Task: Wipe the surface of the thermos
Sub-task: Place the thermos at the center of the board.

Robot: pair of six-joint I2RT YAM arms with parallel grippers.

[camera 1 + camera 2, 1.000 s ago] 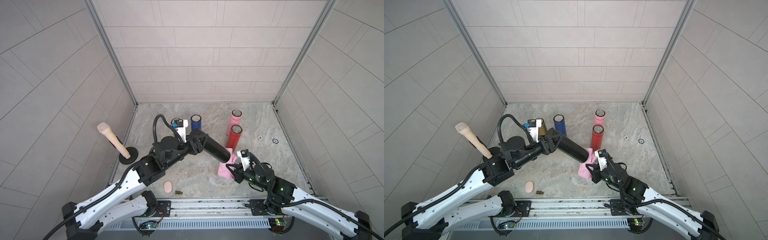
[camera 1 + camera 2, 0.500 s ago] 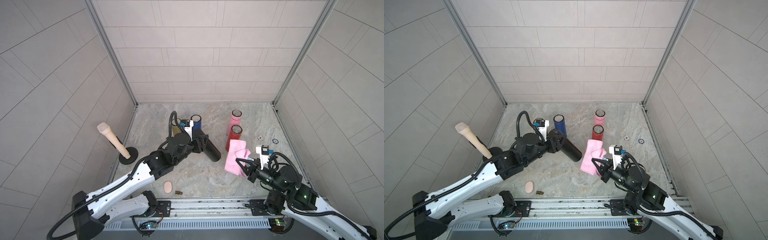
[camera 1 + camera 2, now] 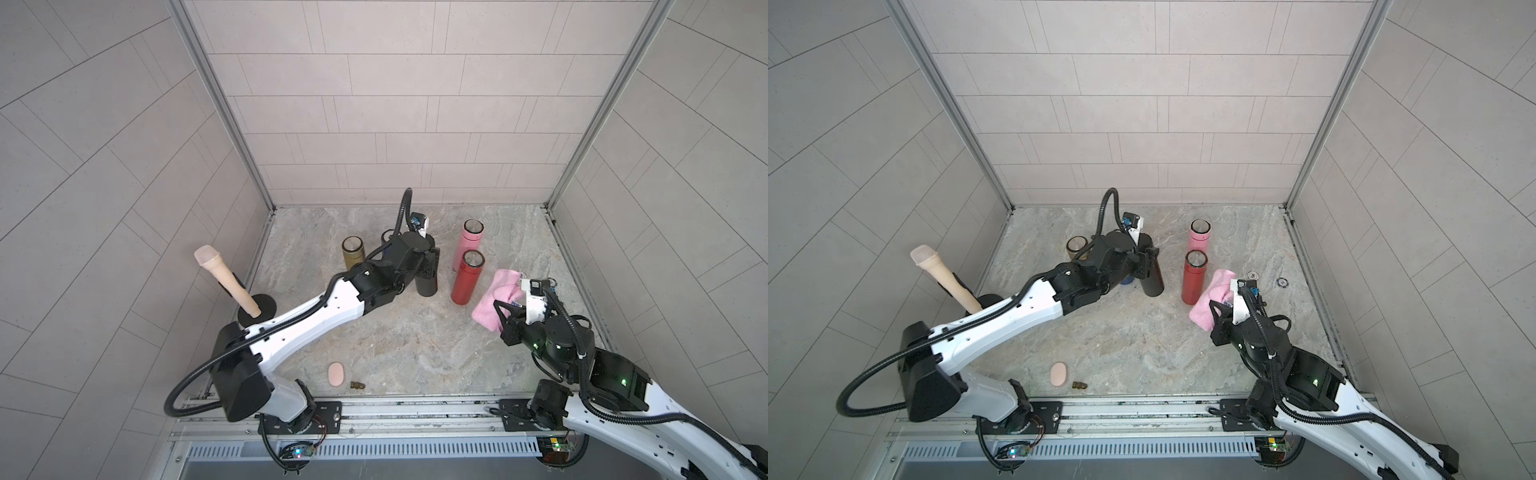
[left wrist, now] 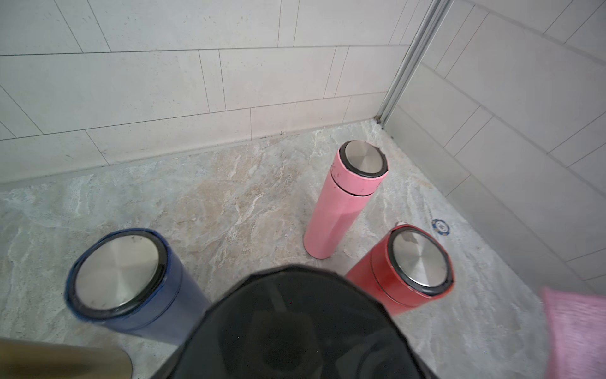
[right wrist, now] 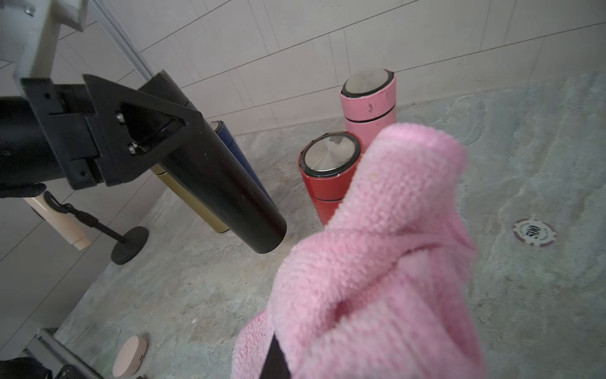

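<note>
The black thermos (image 3: 427, 285) hangs tilted with its base close to the floor, and my left gripper (image 3: 430, 261) is shut on its upper part. It fills the bottom of the left wrist view as the dark thermos (image 4: 295, 328). In the right wrist view the black thermos (image 5: 223, 187) slants down beside the red one. My right gripper (image 3: 509, 309) is shut on a pink cloth (image 3: 496, 297), held off to the right and apart from the thermos. The cloth (image 5: 387, 262) hides the right fingers.
A red thermos (image 3: 467, 278) and a pink thermos (image 3: 469, 241) stand right of the black one. A blue thermos (image 4: 124, 279) and a gold thermos (image 3: 352, 252) stand to its left. A microphone on a stand (image 3: 226, 282) is far left. A pink oval (image 3: 336, 373) and a poker chip (image 3: 1282, 282) lie on the floor.
The left arm has swung the black thermos back toward the standing bottles and more upright. The right gripper has pulled the pink cloth away to the right, off the thermos.
</note>
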